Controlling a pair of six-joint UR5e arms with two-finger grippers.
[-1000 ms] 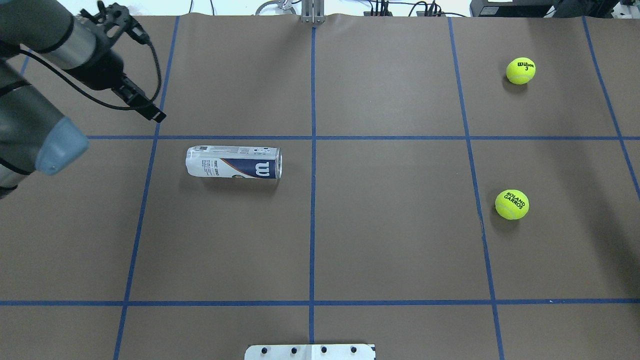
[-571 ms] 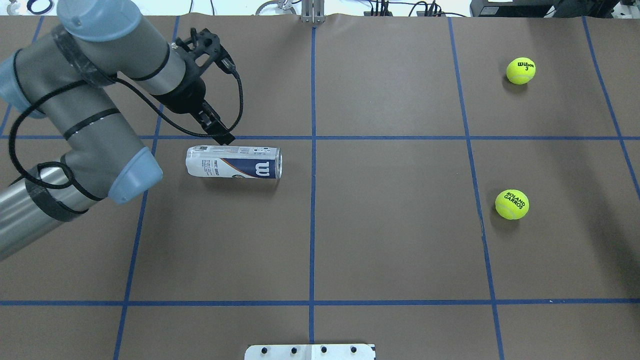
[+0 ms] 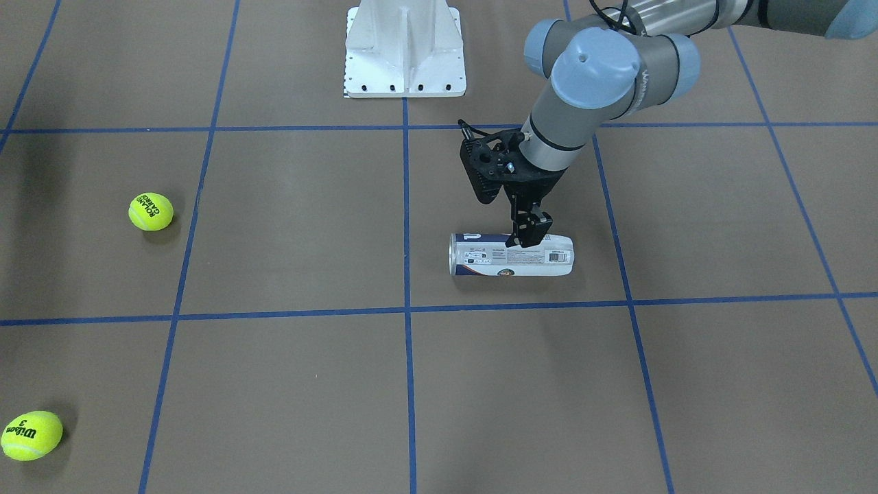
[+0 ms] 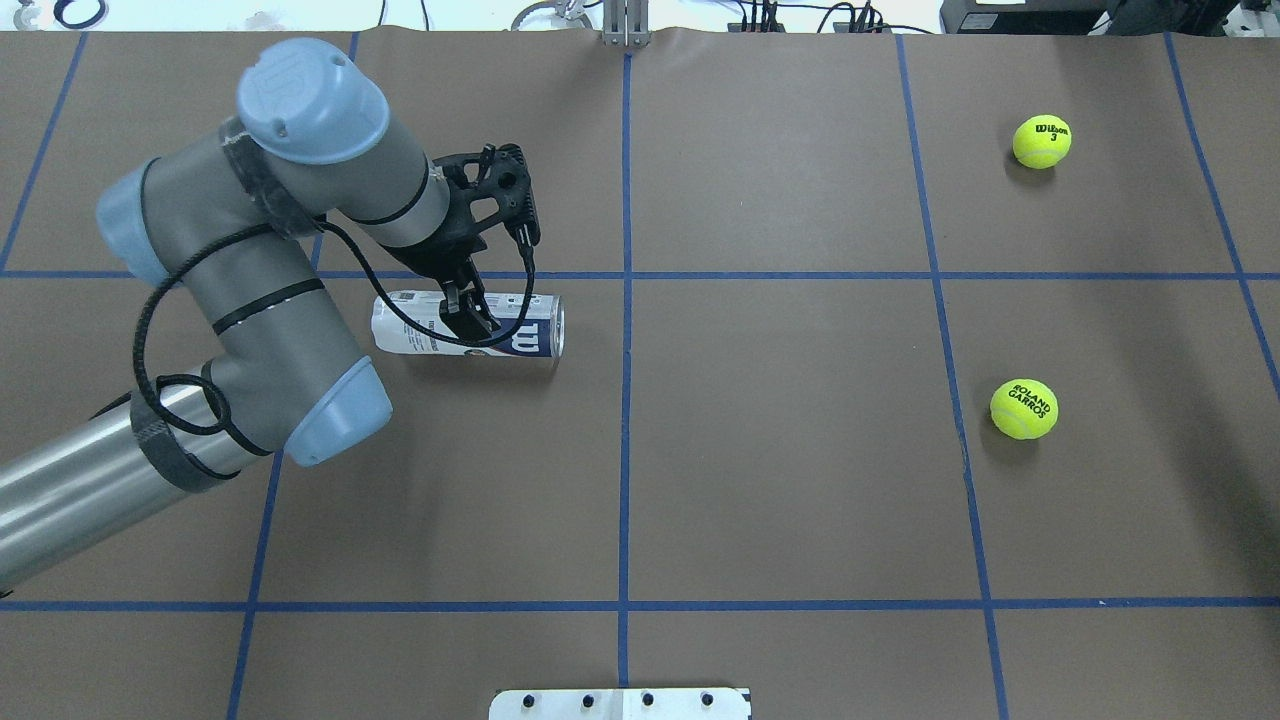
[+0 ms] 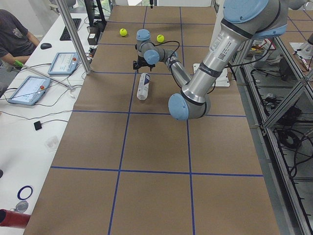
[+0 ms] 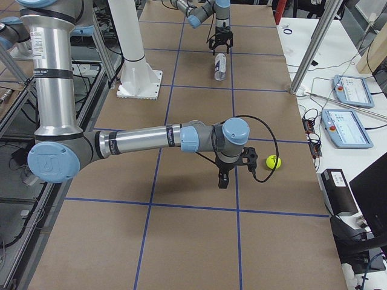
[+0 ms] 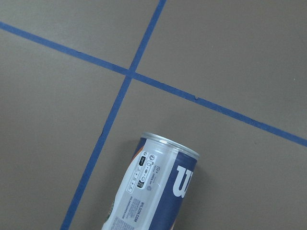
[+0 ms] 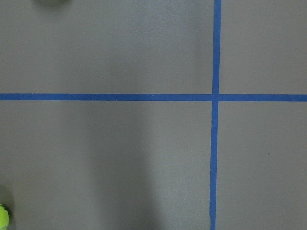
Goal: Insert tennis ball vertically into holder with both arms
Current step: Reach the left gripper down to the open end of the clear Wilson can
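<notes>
Your left end effector (image 4: 468, 318) hangs over the holder (image 4: 525, 338), fingers spread wide. The holder lies on its side on the bench (image 4: 780, 450), left of the overhead frame's middle. The right end effector (image 6: 222, 180) hangs open and still above the bench.

A white "W" and "WILSON.COM" are read on the holder (image 7: 158, 191) beneath the left gripper (image 4: 470, 318). "Wilson 3" is printed on the farther ball (image 4: 1041, 141), and "ROLAND GARROS" on the nearer ball (image 4: 1023, 408).

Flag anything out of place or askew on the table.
The holder lies on its side beneath the left gripper, not upright. The Wilson ball and Roland Garros ball sit loose far across the table. Nothing looks damaged or spilled.
</notes>
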